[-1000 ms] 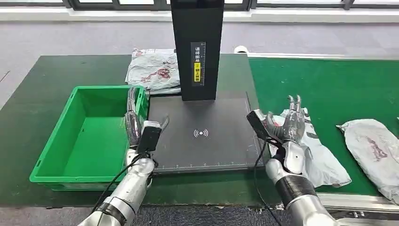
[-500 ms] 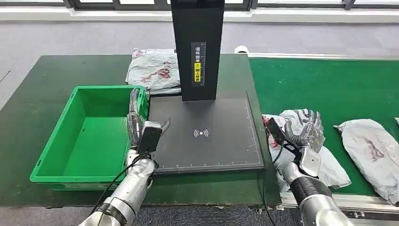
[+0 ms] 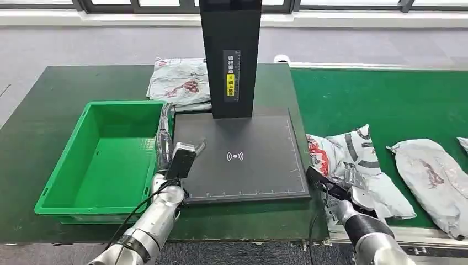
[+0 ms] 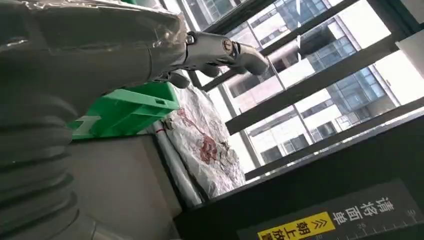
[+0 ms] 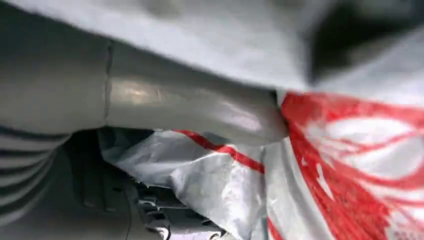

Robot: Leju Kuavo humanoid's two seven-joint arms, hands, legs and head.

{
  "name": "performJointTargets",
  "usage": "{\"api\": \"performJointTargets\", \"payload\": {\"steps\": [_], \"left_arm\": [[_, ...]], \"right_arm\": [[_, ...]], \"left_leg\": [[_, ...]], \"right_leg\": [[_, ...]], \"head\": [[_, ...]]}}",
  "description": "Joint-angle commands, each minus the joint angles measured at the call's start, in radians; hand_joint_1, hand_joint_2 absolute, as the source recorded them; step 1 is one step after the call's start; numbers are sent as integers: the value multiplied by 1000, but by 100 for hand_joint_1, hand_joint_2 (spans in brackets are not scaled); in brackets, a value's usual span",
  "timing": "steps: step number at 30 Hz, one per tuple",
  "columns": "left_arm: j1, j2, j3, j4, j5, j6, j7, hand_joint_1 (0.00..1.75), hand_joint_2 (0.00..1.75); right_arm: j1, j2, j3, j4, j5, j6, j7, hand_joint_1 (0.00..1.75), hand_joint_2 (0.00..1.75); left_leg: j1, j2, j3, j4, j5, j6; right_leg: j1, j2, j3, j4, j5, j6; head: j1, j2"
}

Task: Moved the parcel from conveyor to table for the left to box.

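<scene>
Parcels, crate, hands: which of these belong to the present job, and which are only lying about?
Job:
near parcel on the conveyor
right hand, on that parcel
black scanner table
left hand
green crate

Lying about:
far parcel on the conveyor
parcel behind the crate

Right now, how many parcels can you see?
3, perhaps 4: one behind the crate, one on the belt under the right hand, one further right, and a sliver at the edge.

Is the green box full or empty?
Empty. The head view looks straight down into the green box, and its bare floor shows with no parcel inside.
</scene>
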Motion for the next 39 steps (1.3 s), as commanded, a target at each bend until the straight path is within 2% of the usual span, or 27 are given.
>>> {"api": "performJointTargets", "payload": {"steps": [1,4,8,9,10,11,12,14,15,16,18,33,35,39], "left_arm": [[22,53,-39,-26,-14,18,27,0,175],[39,61,-37,-54,-18,13,33,0,175],[48,62,-29,-70,-34,32,45,0,175],[51,61,-24,-73,-32,37,43,0,175],[55,59,-18,-76,-30,44,39,0,175],[58,57,-17,-78,-31,45,34,0,175],[60,53,-14,-81,-33,52,29,0,175],[57,45,-15,-83,-35,52,22,0,175],[53,38,-14,-83,-33,50,18,0,175],[48,32,-16,-81,-34,50,15,0,175],[38,22,-18,-70,-39,54,16,0,175],[38,24,-16,-66,-36,53,10,0,175],[40,21,-13,-75,-36,49,3,0,175],[24,11,-5,-66,-18,28,0,0,175]], "right_arm": [[-27,35,-21,59,-52,-175,-41,175,175],[-50,47,-13,47,-50,-183,-34,175,175],[-31,82,-67,-50,-125,-405,-129,175,175],[-14,97,-63,-133,-139,-450,-151,175,175],[5,115,-81,-220,-194,-513,-217,175,175],[21,121,-74,-295,-210,-518,-228,175,175],[46,137,-84,-416,-306,-546,-310,175,175],[71,148,-70,-586,-415,-587,-394,175,175],[68,157,-66,-671,-520,-606,-467,175,175],[49,161,-56,-695,-534,-617,-482,175,175],[10,171,-19,-712,-554,-601,-476,175,175],[13,163,-1,-685,-591,-630,-504,175,175],[-24,177,61,-680,-603,-609,-521,175,175],[-120,242,227,-593,-537,-533,-451,175,175]], "left_leg": [[0,1,3,-2,1,0],[0,4,3,-1,0,0],[1,3,2,-1,0,0],[0,4,2,-2,0,-1],[0,5,3,-3,0,-1],[0,4,1,-1,0,-1],[0,7,1,-2,0,-1],[0,5,0,-1,0,-1],[0,5,0,-2,0,-1],[-1,4,-2,0,0,-1],[-1,3,-5,1,0,-1],[0,0,-2,-2,1,-1],[0,-1,-4,-1,1,-1],[-1,6,-5,0,0,-1]], "right_leg": [[0,0,3,-2,1,-1],[0,3,2,0,1,-1],[1,3,2,-1,1,-1],[0,4,2,-1,1,-1],[0,4,2,-2,1,-1],[0,4,0,1,1,-1],[0,6,0,1,1,-2],[0,5,-1,2,1,-2],[0,5,-1,2,0,-2],[-1,3,-3,3,0,-1],[-1,2,-6,5,0,-1],[0,0,-1,0,0,-2],[0,-1,-3,1,0,-1],[-1,5,-6,4,1,-1]], "head": [[0,0],[0,0],[0,0],[0,0],[0,0],[0,0],[0,0],[0,0],[0,0],[0,0],[0,0],[0,0],[0,0],[0,0]]}}
